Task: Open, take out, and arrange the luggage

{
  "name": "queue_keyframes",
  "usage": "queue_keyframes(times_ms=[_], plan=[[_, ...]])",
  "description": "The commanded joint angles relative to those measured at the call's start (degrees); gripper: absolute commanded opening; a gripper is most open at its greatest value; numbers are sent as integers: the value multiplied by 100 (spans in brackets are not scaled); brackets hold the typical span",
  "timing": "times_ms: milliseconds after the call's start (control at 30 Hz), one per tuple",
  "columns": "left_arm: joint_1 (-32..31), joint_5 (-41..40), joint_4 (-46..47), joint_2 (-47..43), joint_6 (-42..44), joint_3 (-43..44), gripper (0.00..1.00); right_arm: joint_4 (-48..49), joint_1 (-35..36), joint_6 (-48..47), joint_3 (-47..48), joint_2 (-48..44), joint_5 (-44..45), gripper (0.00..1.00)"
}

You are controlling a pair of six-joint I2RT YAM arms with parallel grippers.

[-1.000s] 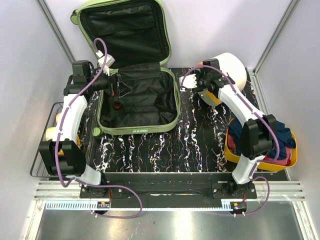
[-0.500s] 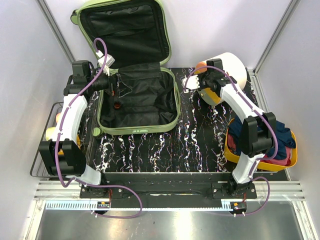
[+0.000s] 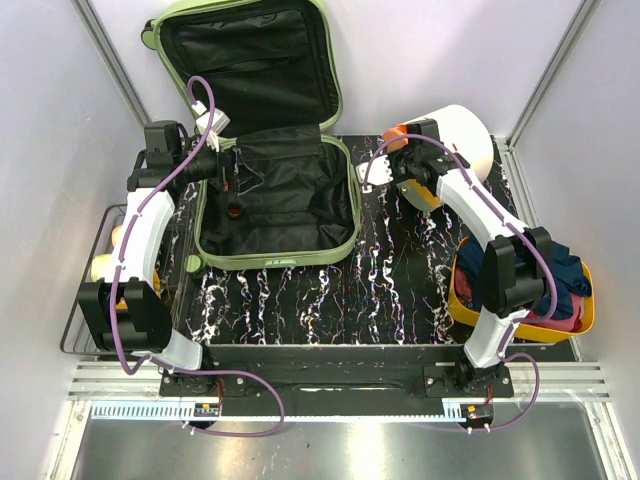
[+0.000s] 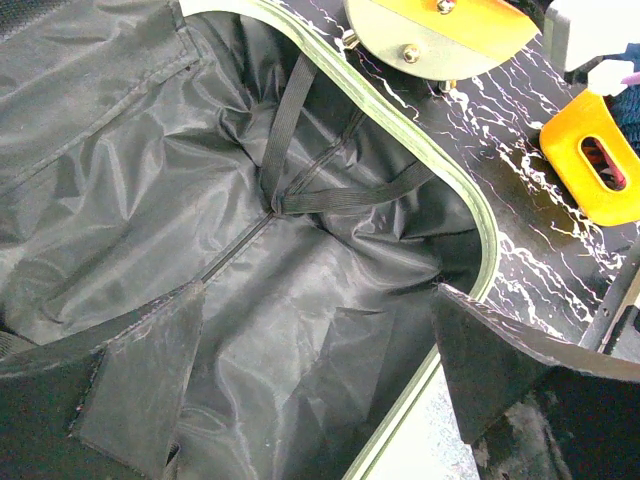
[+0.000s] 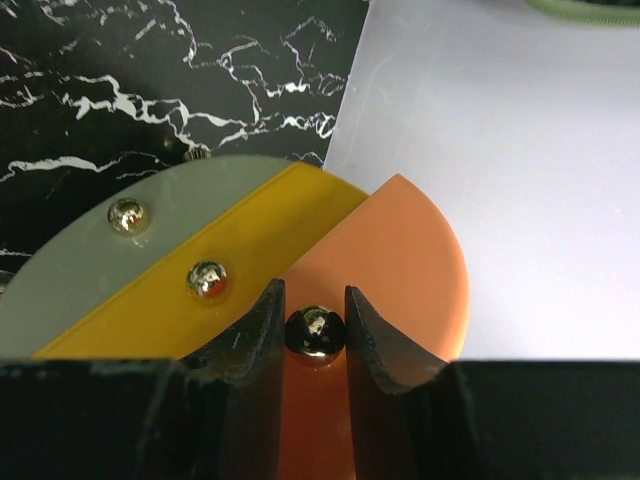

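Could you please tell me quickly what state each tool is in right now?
Left tool: open, empty, over the open luggage.
Right tool: closed on a shiny metal stud.

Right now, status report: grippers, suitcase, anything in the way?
Left gripper open over open suitcase. Right gripper shut on metal knob of white drum. No obstruction seen.

The black, white-veined tabletop carries several things. The luggage lies open on its rear left part, with the lid propped upright against the back wall. A white drum sits at the rear right, its round face split into grey, yellow and orange segments, each with a metal stud. A yellow tray of clothes rests at the right edge.
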Motion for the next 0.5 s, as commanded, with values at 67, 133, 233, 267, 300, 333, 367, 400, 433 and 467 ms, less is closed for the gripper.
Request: queue_keyframes(times_ms=[67,133,233,267,300,333,367,400,433,467], plan=[[-5,-60,129,-100,104,139,99,-311,392,52,-89,-241,-417,20],[-13,-86,129,-101,104,130,99,-303,428,78,-125,-258,-417,23],[-5,-235,86,-66,69,121,99,-215,454,210,-116,-241,-312,50],[-5,-288,59,-13,34,156,99,-189,454,350,-90,-241,-268,58],[-13,-367,-2,22,34,200,99,-188,463,473,-37,-232,-250,75],[-5,-490,-177,75,25,253,99,-206,463,596,85,-215,-197,80],[-5,-578,-257,188,17,349,99,-232,454,806,156,-215,-188,84],[-13,-675,-327,242,-1,402,99,-284,445,895,217,-223,-179,87],[-5,-867,-424,294,-10,429,99,-285,445,974,279,-249,-197,90],[-13,-965,-468,373,-10,455,99,-276,445,1132,306,-276,-223,91]])
